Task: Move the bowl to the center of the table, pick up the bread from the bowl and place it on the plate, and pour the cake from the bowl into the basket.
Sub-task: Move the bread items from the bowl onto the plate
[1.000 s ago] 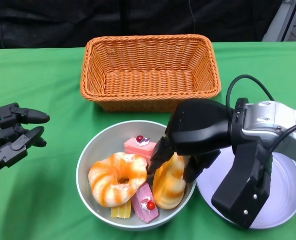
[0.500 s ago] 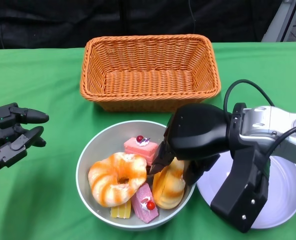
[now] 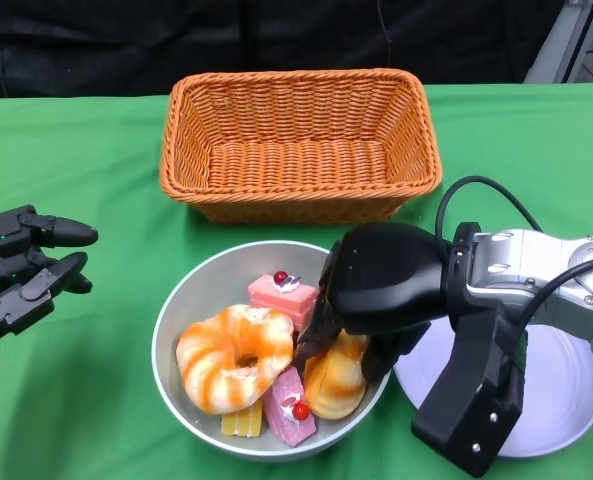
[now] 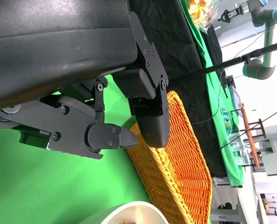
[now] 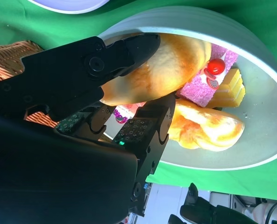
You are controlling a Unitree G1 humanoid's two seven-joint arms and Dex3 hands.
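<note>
A grey bowl (image 3: 159,340) stands in front of the wicker basket (image 3: 296,150). It holds a ring-shaped bread (image 3: 234,355), a long golden bread (image 3: 334,380), two pink cakes (image 3: 281,292) (image 3: 291,405) and a yellow cake (image 3: 242,420). My right hand (image 3: 386,285) reaches into the bowl from the right and is open around the long bread; in the right wrist view its fingers (image 5: 124,51) lie on both sides of that bread (image 5: 175,65). The white plate (image 3: 566,390) sits to the bowl's right, partly under my forearm. My left hand (image 3: 21,270) hovers at the left, fingers apart, holding nothing.
Green cloth covers the table (image 3: 86,160). The basket (image 4: 175,158) holds nothing and stands just behind the bowl. A black backdrop runs along the far edge. My right forearm and its cable lie across the plate.
My right hand has shifted slightly left and lower over the bowl, and the long bread still lies between its fingers. The left hand has not moved.
</note>
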